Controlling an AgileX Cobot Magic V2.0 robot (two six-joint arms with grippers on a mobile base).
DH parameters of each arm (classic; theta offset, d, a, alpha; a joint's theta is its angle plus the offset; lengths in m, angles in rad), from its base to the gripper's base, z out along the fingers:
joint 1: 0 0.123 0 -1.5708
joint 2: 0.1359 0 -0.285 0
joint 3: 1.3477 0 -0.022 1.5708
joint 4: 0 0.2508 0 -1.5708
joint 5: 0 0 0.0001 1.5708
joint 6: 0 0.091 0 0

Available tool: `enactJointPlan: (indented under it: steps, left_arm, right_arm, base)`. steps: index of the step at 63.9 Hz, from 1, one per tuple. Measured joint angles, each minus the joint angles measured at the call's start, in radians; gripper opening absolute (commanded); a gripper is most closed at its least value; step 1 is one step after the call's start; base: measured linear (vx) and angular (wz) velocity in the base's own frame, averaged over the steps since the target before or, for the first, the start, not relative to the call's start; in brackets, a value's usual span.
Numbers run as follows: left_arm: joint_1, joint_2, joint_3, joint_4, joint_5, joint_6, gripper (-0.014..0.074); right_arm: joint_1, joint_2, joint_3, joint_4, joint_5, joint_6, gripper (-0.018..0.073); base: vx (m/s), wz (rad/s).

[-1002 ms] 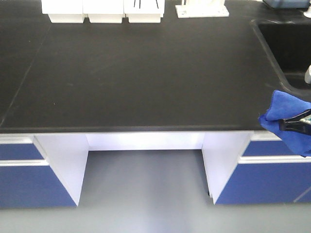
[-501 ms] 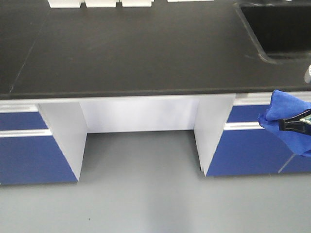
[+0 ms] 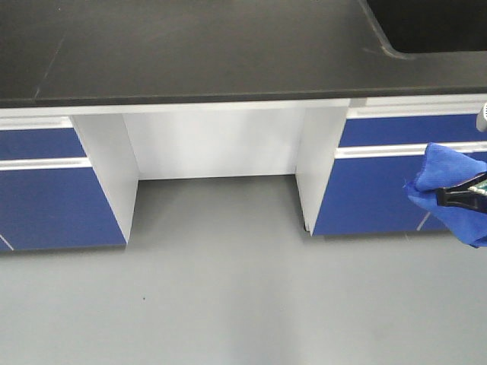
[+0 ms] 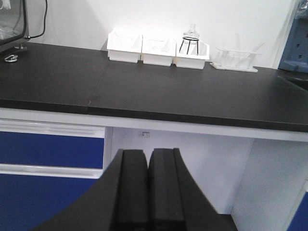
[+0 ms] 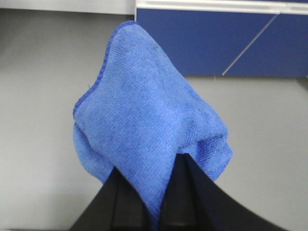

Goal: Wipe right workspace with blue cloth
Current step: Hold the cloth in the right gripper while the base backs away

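The blue cloth (image 3: 447, 186) hangs bunched at the right edge of the front view, in the air over the grey floor before the cabinet fronts. My right gripper (image 3: 446, 198) is shut on it. In the right wrist view the cloth (image 5: 144, 106) billows up from between the two black fingers of the right gripper (image 5: 150, 162), which pinch its lower fold. My left gripper (image 4: 148, 153) is shut with nothing between its pads, and it points at the bench's knee-hole. The right workspace is out of view.
A black benchtop (image 3: 190, 53) fills the top of the front view, with a sink (image 3: 434, 23) at its right. White trays (image 4: 144, 45) and a white rack (image 4: 233, 60) stand along its back. Blue cabinets (image 3: 53, 190) flank a white knee-hole (image 3: 217, 141) above the grey floor (image 3: 228, 296).
The bench has slid up and away in the front view, and more grey floor shows below it. The trays have left that view. The cloth stays pinched in the right gripper.
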Motion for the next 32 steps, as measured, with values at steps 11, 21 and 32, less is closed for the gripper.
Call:
enactJointPlan:
  steps: [11, 21, 32]
  left_arm:
    - [0.0, 0.0, 0.0, 0.0, 0.0, 0.0, -0.0006]
    - [0.0, 0.0, 0.0, 0.0, 0.0, 0.0, -0.0006]
    - [0.0, 0.0, 0.0, 0.0, 0.0, 0.0, -0.0006]
  right_arm:
    - [0.0, 0.0, 0.0, 0.0, 0.001, 0.0, -0.0004]
    - [0.0, 0.0, 0.0, 0.0, 0.001, 0.0, -0.0004]
    - [0.0, 0.0, 0.0, 0.0, 0.002, 0.0, -0.0004]
  base:
    - [-0.25, -0.16]
    - [-0.21, -0.34]
    - [-0.17, -0.5]
